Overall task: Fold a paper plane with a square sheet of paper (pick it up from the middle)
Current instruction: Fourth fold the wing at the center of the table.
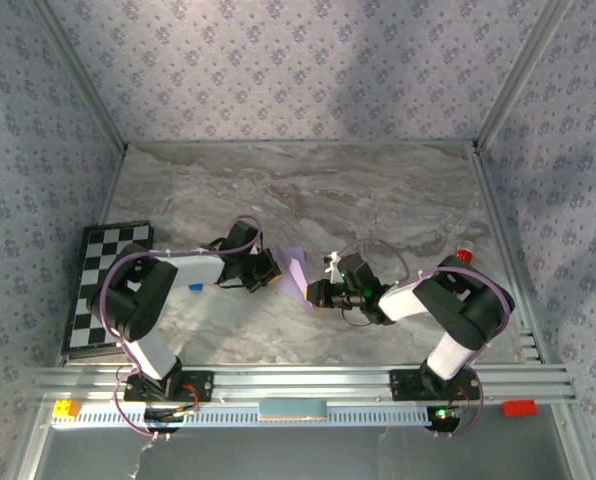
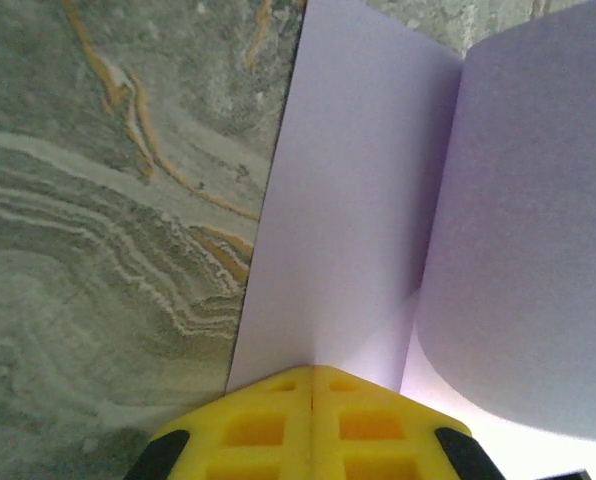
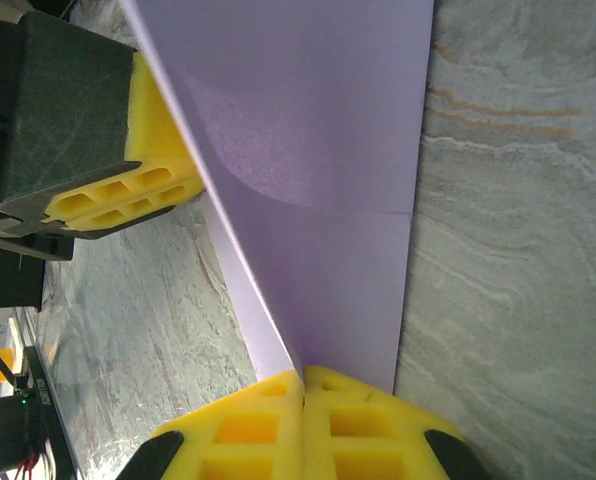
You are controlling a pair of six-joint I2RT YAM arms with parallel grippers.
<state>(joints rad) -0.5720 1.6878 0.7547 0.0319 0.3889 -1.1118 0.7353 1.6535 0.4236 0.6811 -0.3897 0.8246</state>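
Two tools, left tool (image 2: pixel 311 372) and right tool (image 3: pixel 303 375), clamp shut on the thin pale lilac square sheet of paper (image 3: pixel 318 150); we judge uneven pull may tear it.

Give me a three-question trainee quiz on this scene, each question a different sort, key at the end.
1. True or false: the left claw and the right claw are both shut on the paper.
2. The board lies: A) at the table's left edge; B) under the paper; C) at its right edge.
3. Short answer: is the paper flat or bent?
Key: 1 true; 2 A; 3 bent.
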